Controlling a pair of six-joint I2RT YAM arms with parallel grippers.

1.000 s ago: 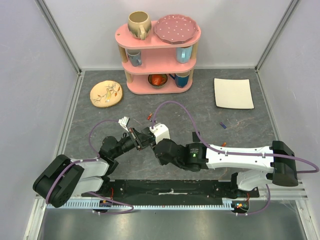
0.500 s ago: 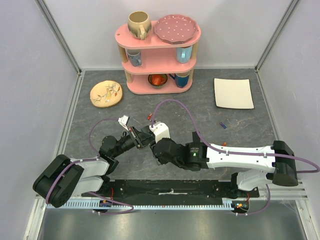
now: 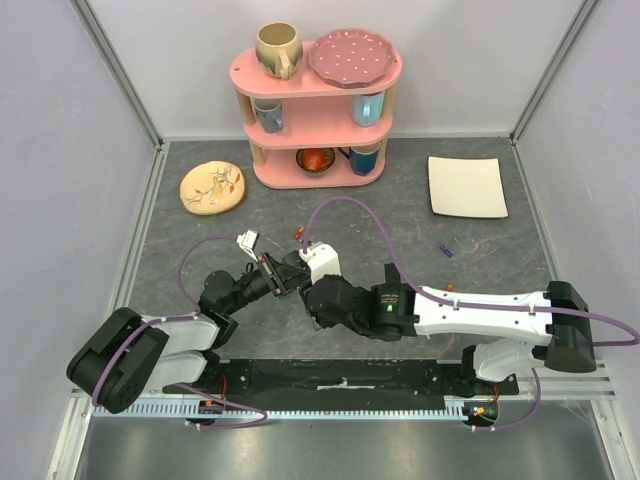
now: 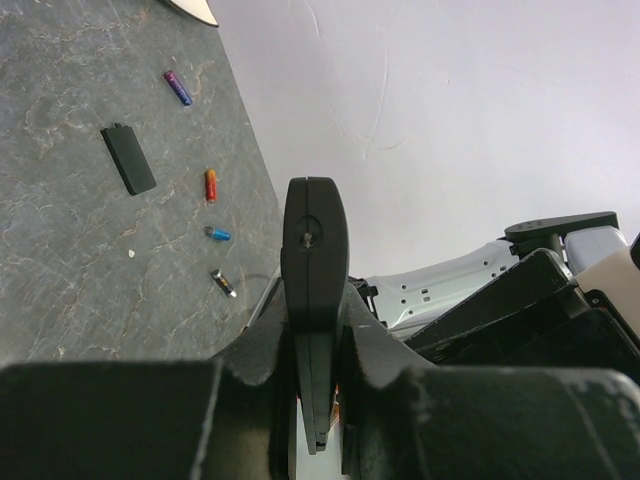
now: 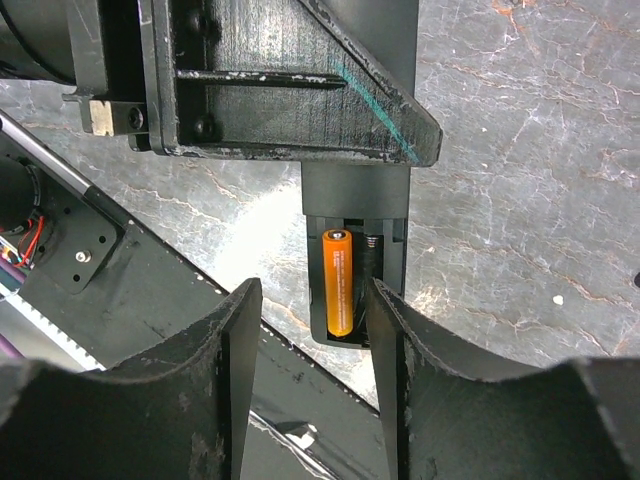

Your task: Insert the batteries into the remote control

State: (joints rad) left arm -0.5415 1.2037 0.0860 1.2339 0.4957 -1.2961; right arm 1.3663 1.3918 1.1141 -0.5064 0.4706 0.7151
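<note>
Right pincer [image 5: 312,300] agape over remote's [image 5: 355,195] battery [image 5: 338,282]

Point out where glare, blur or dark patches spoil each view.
Top view: even, soft light, the pink shelf sharp. Left wrist: the remote is crisp, the dark jaws gripping it blurred and underlit. Right wrist: a bright glare patch on the table left of the orange battery; the near jaws dark and soft.

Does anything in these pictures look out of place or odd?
Loose batteries lie scattered on the table beside a detached black cover; the remote control holds one orange battery, and the bay beside it looks empty.
</note>
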